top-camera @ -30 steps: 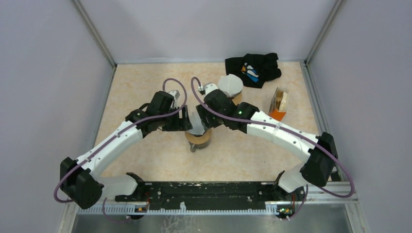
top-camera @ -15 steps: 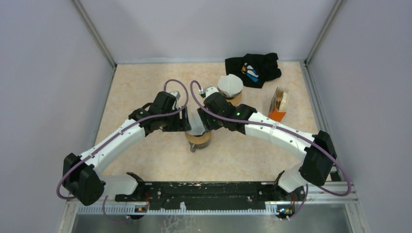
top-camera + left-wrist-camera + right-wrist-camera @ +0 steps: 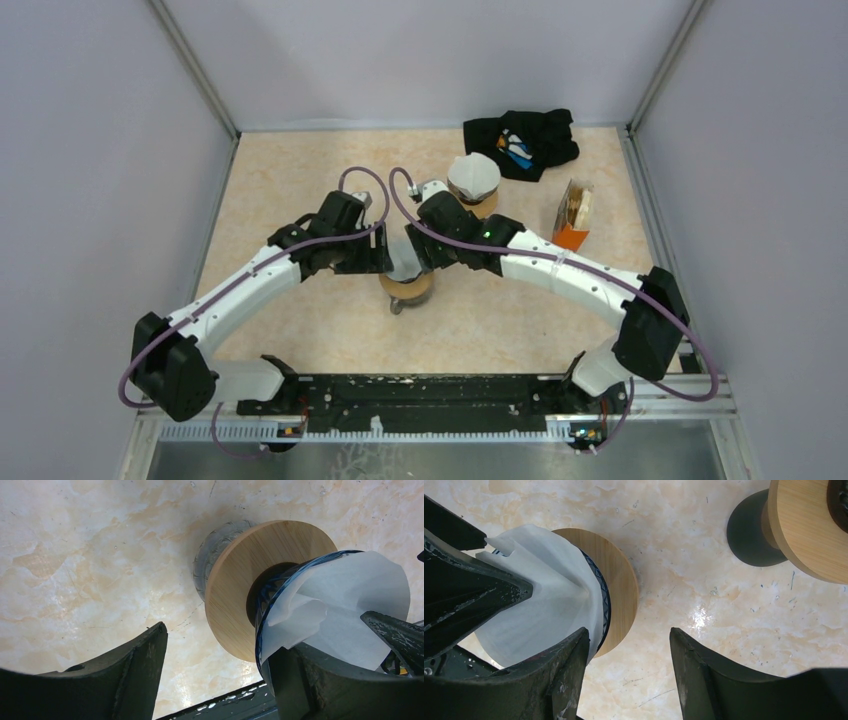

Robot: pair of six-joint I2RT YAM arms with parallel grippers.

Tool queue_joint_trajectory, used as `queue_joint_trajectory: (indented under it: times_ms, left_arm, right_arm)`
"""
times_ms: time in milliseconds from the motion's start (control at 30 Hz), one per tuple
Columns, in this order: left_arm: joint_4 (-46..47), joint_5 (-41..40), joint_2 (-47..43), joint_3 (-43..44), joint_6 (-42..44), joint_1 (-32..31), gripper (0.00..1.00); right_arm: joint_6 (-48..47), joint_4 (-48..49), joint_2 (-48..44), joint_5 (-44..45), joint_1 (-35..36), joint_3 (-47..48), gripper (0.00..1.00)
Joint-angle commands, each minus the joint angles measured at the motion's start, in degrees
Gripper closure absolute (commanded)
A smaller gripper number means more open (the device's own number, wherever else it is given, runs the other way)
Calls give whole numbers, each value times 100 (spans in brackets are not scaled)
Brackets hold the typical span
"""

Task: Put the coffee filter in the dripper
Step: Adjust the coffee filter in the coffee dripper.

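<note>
Between the two pincers stands a dripper (image 3: 408, 288) with a white filter (image 3: 403, 255) seated in its cone, the paper's edge rising past the rim. Left pincer (image 3: 385, 262) and right pincer (image 3: 420, 255) flank it from either side, both spread wide and clasping nothing.

Counted from above: two drippers, two filters, one black cloth (image 3: 522, 140), one orange box (image 3: 574, 215). The second dripper (image 3: 487, 203) sits just behind the right pincer, its own filter (image 3: 473, 175) on top. Cloth and box lie further off on that pincer's outer side.

Only the wrist views show the detail. From the left pincer (image 3: 215, 645), the dripper's wooden disc (image 3: 235, 580) lies between the fingers, and the crumpled filter (image 3: 345, 600) is at the inner one. From the right pincer (image 3: 629, 635), the filter (image 3: 544, 595) is against one finger, bare table (image 3: 684, 580) fills the gap, and the second dripper (image 3: 804, 525) stands beyond. Neither wrist view shows cloth or box.
</note>
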Motion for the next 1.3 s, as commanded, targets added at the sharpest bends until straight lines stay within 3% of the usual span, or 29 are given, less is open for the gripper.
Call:
queue_joint_trajectory:
  times_ms: [0, 600, 1267]
  left_arm:
    - [-15, -15, -75, 9, -1, 9, 23]
    - [262, 266, -564, 238, -84, 9, 16]
    - [328, -1, -143, 164, 68, 9, 17]
  right_arm:
    - [69, 223, -31, 12, -43, 27, 39]
    - [-136, 298, -106, -70, -73, 360, 39]
    - [-687, 890, 673, -543, -416, 765, 38]
